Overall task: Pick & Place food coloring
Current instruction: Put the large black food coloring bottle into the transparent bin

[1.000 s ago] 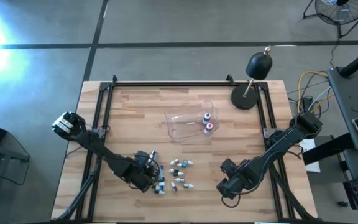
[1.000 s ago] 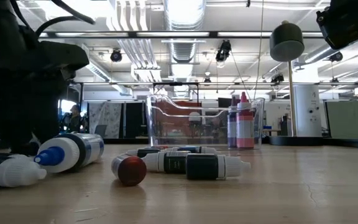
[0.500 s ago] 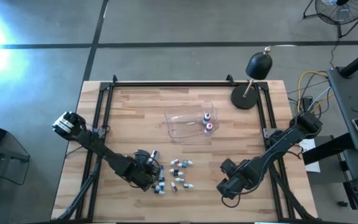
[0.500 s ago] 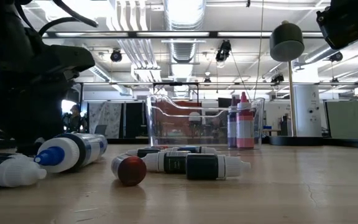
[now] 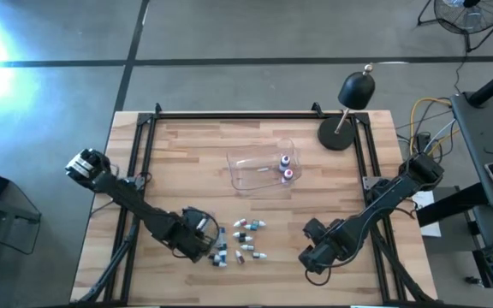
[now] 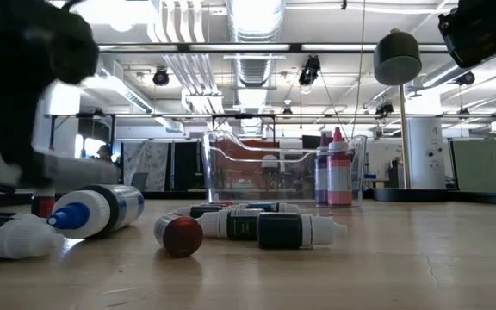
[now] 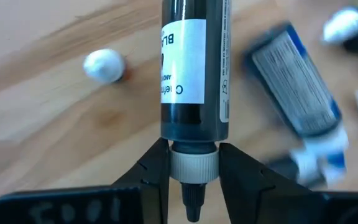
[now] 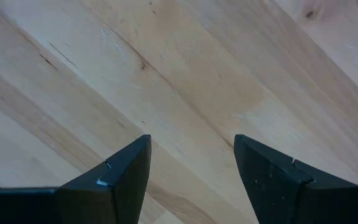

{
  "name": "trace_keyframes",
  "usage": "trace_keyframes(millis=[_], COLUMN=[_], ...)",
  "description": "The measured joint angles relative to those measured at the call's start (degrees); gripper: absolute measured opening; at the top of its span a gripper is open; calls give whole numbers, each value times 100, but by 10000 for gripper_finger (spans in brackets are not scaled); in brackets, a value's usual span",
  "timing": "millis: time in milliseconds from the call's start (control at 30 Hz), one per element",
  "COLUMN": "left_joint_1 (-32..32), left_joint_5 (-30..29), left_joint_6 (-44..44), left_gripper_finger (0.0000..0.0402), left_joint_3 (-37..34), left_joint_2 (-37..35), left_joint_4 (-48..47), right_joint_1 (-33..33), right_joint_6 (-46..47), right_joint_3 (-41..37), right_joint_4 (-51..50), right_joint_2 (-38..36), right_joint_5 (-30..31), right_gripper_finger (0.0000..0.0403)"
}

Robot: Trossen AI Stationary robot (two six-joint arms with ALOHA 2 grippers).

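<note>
Left pincer [image 7: 193, 165] clenched on a dark food coloring bottle [image 7: 193, 68] at its white collar.

Lifted off the wooden surface [image 5: 187, 154] near 7 o'clock; other bottles [image 5: 245, 238] scattered beside; right pincer [image 8: 191, 168] released at 5 o'clock; clear tub [image 5: 251, 167] beyond, two bottles inside.

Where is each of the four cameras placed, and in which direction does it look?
High view: above the table, facing straight down; both arms show.
Low view: at tabletop height, facing level across loose food coloring bottles toward the clear tub; the left arm's dark bulk shows.
Left wrist view: on the left arm, facing past the left gripper, shut on a black bottle.
Right wrist view: on the right arm, facing bare wood past the open right gripper.
Shared: high and low views both show the lamp.
</note>
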Motion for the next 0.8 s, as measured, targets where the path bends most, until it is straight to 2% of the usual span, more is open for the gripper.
trace_keyframes(millis=[133, 200, 267, 433, 600, 800], left_joint_1=[8, 7, 7, -11, -9, -9], left_joint_5=[1090, 1877, 2753, 4506, 5447, 6199], left_joint_6=[637, 919, 1162, 1817, 2385, 2890], left_gripper_finger=[76, 76, 76, 76, 76, 76], left_joint_3=[520, 674, 708, 602, 331, -95], left_joint_2=[-299, -427, -485, -432, -293, -22], left_joint_4=[-855, -1193, -1480, -2207, -2335, -2343], right_joint_1=[0, -4, -4, -4, -4, -2], right_joint_6=[-86, -185, -267, -299, -246, -248], right_joint_3=[0, 0, 0, 0, -14, -33], right_joint_4=[-2, 2, 2, 2, 2, -1], right_joint_2=[0, 0, 1, 1, 1, 0], right_joint_5=[2, 4, 4, 7, 20, 20], right_gripper_finger=[224, 224, 224, 224, 224, 224])
